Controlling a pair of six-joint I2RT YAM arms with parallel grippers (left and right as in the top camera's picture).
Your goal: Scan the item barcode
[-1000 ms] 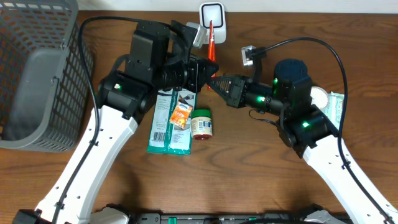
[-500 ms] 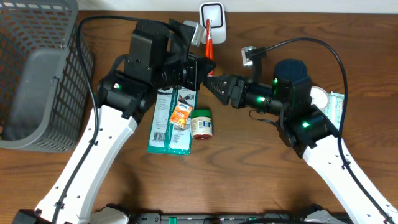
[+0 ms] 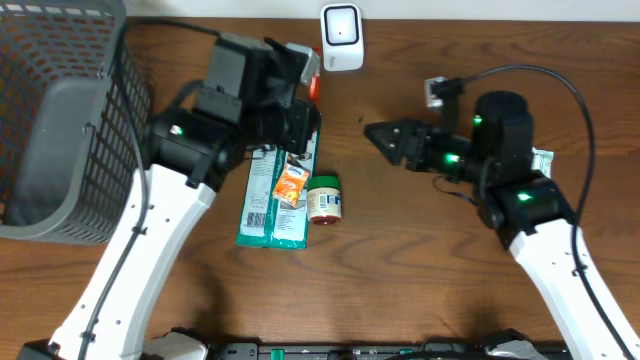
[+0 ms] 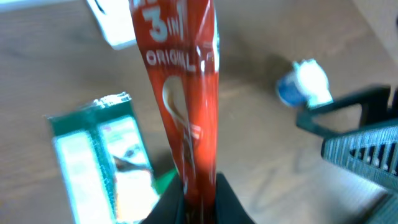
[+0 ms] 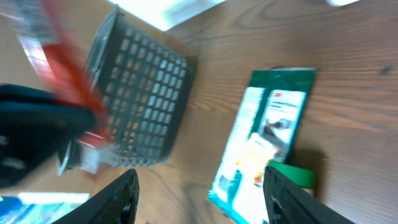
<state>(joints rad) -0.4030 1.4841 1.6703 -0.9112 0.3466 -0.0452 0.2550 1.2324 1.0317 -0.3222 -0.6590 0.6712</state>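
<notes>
We see 2 robot arms over a brown wooden table [image 3: 420,260]. The left gripper [image 4: 198,198] is pressed tight on the bottom end of a long red packet [image 4: 183,93]. The packet stands up from the dark jaws, and we can read "3 in 1" and "ORIGINAL" on it in white letters. From above, only a small bit of red peeks out past the left arm. It is near the white scanner [image 3: 341,22], which sits at the far edge of the table. The packet and the scanner do not touch.

The right gripper [image 5: 199,196] holds nothing. Its 2 fingers [image 5: 121,196] are spread wide apart. From above it points toward the left arm, with bare table between them.

Below the left arm a green packet [image 3: 272,200] lies flat on the table. A small orange sachet [image 3: 292,185] lies on top of it. A little jar [image 3: 324,199] with a green lid lies on its side, just beside the green packet. A grey plastic basket [image 3: 50,40] stands at the left end of the table.
</notes>
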